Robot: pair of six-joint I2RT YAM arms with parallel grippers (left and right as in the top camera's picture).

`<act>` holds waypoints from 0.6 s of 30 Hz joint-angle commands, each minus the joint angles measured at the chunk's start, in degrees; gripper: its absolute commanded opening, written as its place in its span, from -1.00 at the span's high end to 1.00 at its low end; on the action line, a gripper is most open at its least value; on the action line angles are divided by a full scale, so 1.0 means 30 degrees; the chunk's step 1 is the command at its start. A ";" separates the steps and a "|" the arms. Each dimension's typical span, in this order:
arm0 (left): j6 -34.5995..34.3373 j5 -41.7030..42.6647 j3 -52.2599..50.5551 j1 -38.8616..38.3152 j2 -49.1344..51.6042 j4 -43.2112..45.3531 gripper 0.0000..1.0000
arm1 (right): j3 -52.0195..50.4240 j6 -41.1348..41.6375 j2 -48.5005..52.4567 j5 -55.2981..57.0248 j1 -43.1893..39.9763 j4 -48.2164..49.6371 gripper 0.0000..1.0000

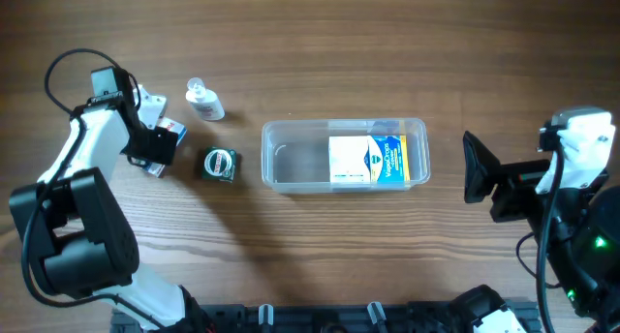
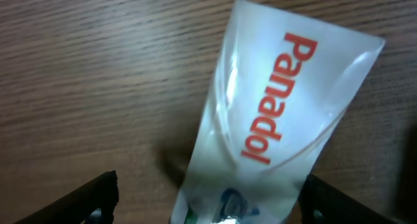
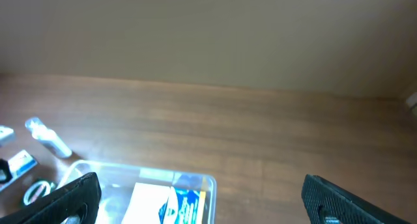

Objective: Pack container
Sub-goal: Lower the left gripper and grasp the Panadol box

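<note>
The container point(image 1: 283, 161) is a clear rectangular tub at the table's middle. A white, blue and yellow box point(image 1: 366, 160) lies inside it. My left gripper point(image 1: 155, 151) is open at the left, lowered over a white Panadol box point(image 1: 174, 131). In the left wrist view the Panadol box point(image 2: 273, 120) lies between the spread fingers point(image 2: 208, 204), nearer the right finger. My right gripper point(image 1: 477, 166) is open and empty, to the right of the container. In the right wrist view its fingers point(image 3: 208, 201) frame the container's near end point(image 3: 210, 183) and the box inside point(image 3: 171, 203).
A small clear bottle with a white label point(image 1: 204, 102) lies behind the left gripper. A small dark green box with a round mark point(image 1: 220, 165) sits between the Panadol box and the container. Both also show in the right wrist view, the bottle point(image 3: 47, 137) and the green box point(image 3: 36, 191).
</note>
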 commanded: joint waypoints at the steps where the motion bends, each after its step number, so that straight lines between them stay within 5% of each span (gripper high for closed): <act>1: 0.0758 0.0794 0.0219 -0.0073 0.0255 0.0401 -0.78 | 0.0007 -0.0386 0.0087 -0.0233 -0.0073 -0.0452 -1.00; 18: 0.0801 0.1530 0.0211 -0.0109 0.0627 0.0911 -0.68 | 0.0007 -0.0393 0.0087 -0.0233 -0.0073 -0.0466 -1.00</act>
